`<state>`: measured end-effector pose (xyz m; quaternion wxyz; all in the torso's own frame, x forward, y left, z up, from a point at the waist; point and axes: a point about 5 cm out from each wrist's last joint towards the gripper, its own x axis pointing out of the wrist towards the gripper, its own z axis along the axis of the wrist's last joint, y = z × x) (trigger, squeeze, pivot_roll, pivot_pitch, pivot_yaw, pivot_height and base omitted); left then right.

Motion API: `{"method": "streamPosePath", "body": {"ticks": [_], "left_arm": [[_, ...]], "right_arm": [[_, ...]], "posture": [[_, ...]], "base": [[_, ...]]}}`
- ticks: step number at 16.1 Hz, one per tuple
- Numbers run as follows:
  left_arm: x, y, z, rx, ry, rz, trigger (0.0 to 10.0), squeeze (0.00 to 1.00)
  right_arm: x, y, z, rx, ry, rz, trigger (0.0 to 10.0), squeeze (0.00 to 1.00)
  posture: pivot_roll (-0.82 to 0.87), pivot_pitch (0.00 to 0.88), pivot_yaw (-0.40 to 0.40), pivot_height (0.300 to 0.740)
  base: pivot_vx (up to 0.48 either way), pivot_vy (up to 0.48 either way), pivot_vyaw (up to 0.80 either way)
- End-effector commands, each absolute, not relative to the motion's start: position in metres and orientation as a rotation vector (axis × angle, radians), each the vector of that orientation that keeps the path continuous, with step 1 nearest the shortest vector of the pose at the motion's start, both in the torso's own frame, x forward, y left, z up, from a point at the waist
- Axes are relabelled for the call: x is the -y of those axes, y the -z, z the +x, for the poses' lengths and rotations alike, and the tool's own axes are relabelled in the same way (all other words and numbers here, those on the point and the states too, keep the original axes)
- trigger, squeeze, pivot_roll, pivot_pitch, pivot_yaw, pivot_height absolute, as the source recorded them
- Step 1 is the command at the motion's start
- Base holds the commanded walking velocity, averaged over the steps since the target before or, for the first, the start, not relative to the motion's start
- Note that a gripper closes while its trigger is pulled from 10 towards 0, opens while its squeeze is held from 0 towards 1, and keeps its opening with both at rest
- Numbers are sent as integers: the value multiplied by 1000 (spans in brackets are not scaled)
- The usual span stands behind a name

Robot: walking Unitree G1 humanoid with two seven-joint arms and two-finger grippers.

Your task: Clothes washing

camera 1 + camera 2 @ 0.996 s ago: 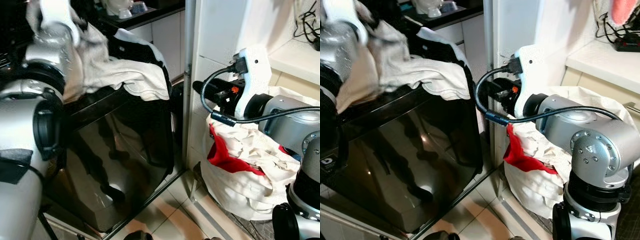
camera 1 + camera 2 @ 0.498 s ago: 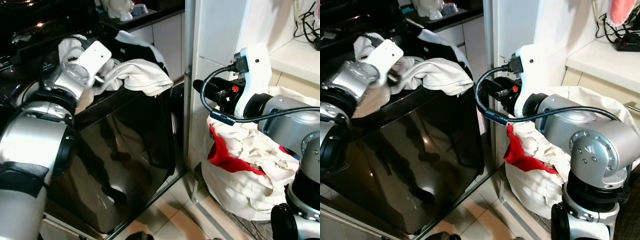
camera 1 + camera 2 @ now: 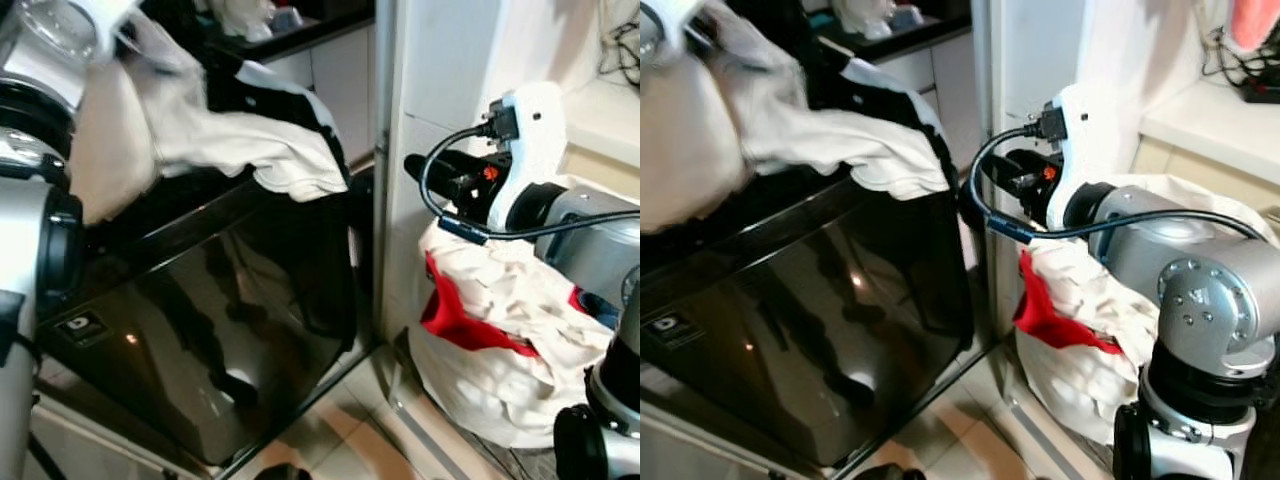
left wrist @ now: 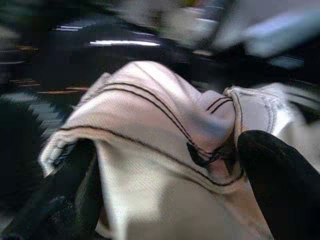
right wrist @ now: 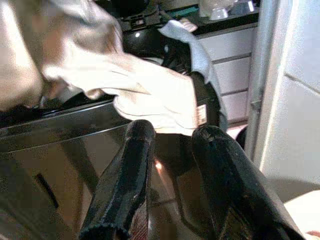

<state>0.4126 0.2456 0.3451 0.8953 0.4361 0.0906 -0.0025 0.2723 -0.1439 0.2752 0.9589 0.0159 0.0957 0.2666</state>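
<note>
- Left pincer (image 4: 165, 165) pinching a white garment (image 3: 235, 140), raised high at upper left over the black washing machine (image 3: 230, 310); one black finger (image 4: 280, 185) pressed against a bunched fold with dark seam lines.
- The garment's free end trails down and drapes over the machine's top edge, lying on a dark garment (image 3: 290, 95) that hangs over the same edge.
- Right pincer (image 5: 170, 185) spread and empty, held out beside the machine's right side, above the white laundry bag (image 3: 500, 370).
- The bag sits on the floor by the white cabinet (image 3: 440, 60), holding more white cloth and a red piece (image 3: 450, 315).
- Handling, judged: the white cloth is light, soft and limp, not fragile; it sags, stretches and can snag on the rim or drag the dark garment along.
- Best hold: a thick bunched fold or seam, as now; a thin edge pinch would likely slip.
- The drum opening itself is hidden by cloth and arm.
</note>
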Motion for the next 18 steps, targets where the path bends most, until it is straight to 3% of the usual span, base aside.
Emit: {"method": "streamPosePath", "body": {"ticks": [1,16,17,18], "left_arm": [[-248,-340,412,-226,39,903,10000,0],[-248,-340,412,-226,39,903,10000,0],[-241,-339,414,-171,55,841,10000,0],[-229,-329,419,-68,56,675,10000,0]], "right_arm": [[143,-275,273,-203,-543,30,10000,0],[143,-275,273,-203,-543,30,10000,0],[143,-274,273,-204,-540,34,10000,0],[143,-274,276,-193,-519,34,10000,0]], "posture": [[-110,0,162,740],[-110,0,162,740],[-110,0,162,740],[-96,0,153,740]], "base": [[0,0,0],[0,0,0],[0,0,0],[0,0,0]]}}
